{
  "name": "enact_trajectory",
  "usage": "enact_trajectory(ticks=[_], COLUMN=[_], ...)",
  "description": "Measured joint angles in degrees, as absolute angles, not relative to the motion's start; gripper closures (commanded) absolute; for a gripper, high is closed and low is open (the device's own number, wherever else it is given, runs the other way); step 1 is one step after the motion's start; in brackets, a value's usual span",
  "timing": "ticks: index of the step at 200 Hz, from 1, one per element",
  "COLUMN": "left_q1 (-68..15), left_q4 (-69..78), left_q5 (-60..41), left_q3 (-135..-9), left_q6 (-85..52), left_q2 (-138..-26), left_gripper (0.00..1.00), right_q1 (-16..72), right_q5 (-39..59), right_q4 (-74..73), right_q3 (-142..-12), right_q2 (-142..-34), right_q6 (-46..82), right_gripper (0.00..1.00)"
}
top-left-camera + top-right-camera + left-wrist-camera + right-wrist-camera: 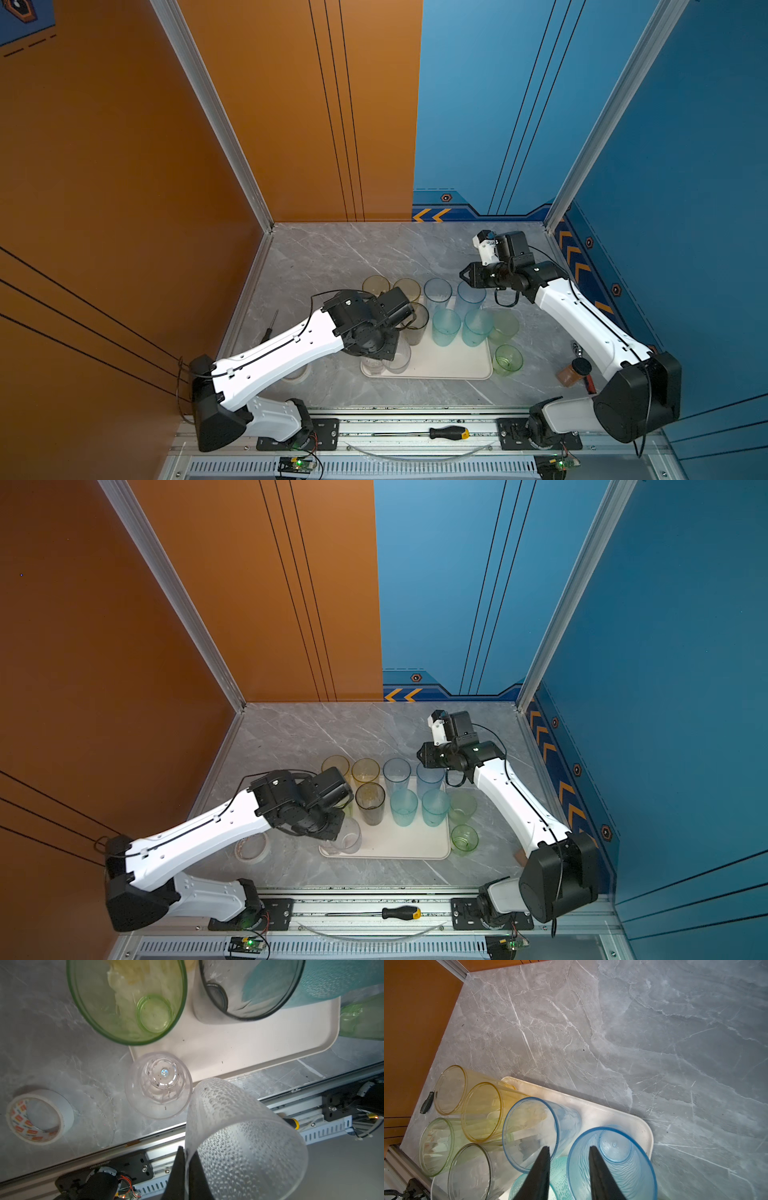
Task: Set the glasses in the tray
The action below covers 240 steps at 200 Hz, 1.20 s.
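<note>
Left wrist view: the left pincer (pixel 187 1152) was pinching the thin rim of a frosted, dimpled clear tumbler (pixel 245 1138). It was held tilted over the front edge of the marbled grey desk (pixel 52 1032), just beside a rounded corner of the smooth cream tray (pixel 270 1047). A clear faceted tumbler (pixel 159 1084) stood upright at that corner. In the right wrist view, the right pincer (pixel 569 1148) hung spread and empty above a ribbed blue tumbler (pixel 623 1167) on the tray.

The tray (pixel 453 362) is cream-white, and the table (pixel 332 257) is grey marble with pale veins. There is a yellow glass (pixel 376 286), a blue glass (pixel 437 291), a speckled teal glass (pixel 446 330), a green glass (pixel 508 360) and a smoky grey glass (pixel 417 328). The clear glass (pixel 245 1136) has a dimpled pattern.
</note>
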<state>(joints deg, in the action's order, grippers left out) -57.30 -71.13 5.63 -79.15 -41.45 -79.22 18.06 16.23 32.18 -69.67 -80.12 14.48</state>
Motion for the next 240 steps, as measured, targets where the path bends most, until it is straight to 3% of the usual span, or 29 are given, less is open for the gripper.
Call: enact_trajectory(ticks=[67, 240], left_q1=[-58.1, -58.1], left_q4=[-70.5, -59.7], left_q5=[10.1, 8.4], left_q3=[-85.4, -75.7], left_q6=[-32.7, -27.9], left_q2=[-91.3, -91.7], left_gripper=[0.97, 0.97], right_q1=[18.1, 20.7], right_q5=[14.5, 11.0], right_q4=[34.6, 39.0], right_q3=[-69.7, -72.9], right_q2=[-79.2, -78.1], right_q6=[14.5, 15.0], right_gripper=[0.69, 0.69])
